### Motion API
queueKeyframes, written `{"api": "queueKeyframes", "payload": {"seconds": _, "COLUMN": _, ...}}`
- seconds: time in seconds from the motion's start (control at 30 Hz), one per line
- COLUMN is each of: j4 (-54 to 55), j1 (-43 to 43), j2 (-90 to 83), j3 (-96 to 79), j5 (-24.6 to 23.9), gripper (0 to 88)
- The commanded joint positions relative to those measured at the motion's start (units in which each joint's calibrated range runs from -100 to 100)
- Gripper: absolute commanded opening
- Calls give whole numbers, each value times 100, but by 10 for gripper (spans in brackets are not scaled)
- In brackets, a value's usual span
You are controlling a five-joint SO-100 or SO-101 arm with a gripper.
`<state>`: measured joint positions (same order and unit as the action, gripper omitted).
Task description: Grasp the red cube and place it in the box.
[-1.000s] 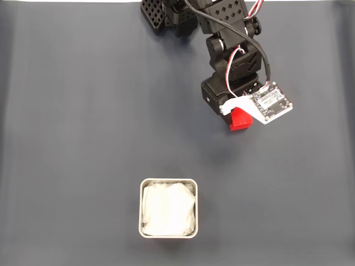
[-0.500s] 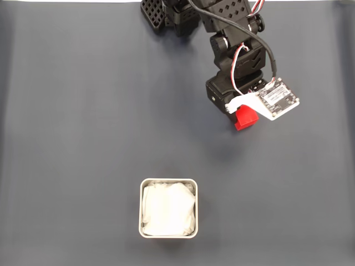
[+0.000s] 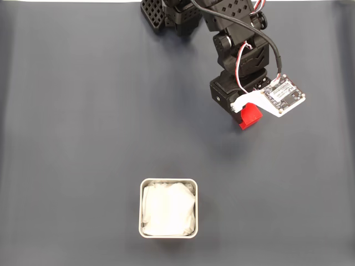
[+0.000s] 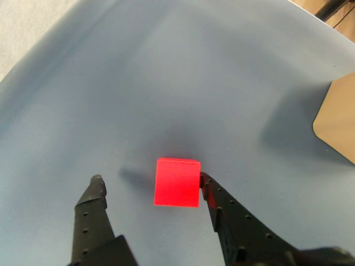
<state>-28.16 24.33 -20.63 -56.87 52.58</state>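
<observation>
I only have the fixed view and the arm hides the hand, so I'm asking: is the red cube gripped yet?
Observer: No. In the wrist view the hand is open, and the red cube sits on the mat.
Operator: Is either finger touching it?
Observer: The right finger rests against the cube's side; the left finger stands apart.
Operator: Is the cube between the fingers?
Observer: Yes, but off-centre toward the right finger.

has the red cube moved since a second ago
Yes. In the fixed view the red cube has shifted slightly right with the gripper, further from the box, which stayed put.
</observation>
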Motion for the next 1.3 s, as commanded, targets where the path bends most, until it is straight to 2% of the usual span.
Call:
{"api": "queueKeyframes", "payload": {"seconds": 0.0, "j4": 103, "j1": 60, "j2": -173, "j3": 30, "j5": 34, "gripper": 378}}
{"api": "queueKeyframes", "payload": {"seconds": 0.17, "j4": 103, "j1": 24, "j2": -173, "j3": -15, "j5": 29, "gripper": 337}}
{"api": "queueKeyframes", "payload": {"seconds": 0.4, "j4": 62, "j1": 3, "j2": -225, "j3": -107, "j5": 93, "gripper": 224}}
{"api": "queueKeyframes", "payload": {"seconds": 0.67, "j4": 54, "j1": -4, "j2": -260, "j3": -216, "j5": 166, "gripper": 183}}
{"api": "queueKeyframes", "payload": {"seconds": 0.87, "j4": 62, "j1": -4, "j2": -286, "j3": -216, "j5": 176, "gripper": 117}}
{"api": "queueKeyframes", "payload": {"seconds": 1.27, "j4": 103, "j1": -33, "j2": -303, "j3": -216, "j5": 166, "gripper": 98}}
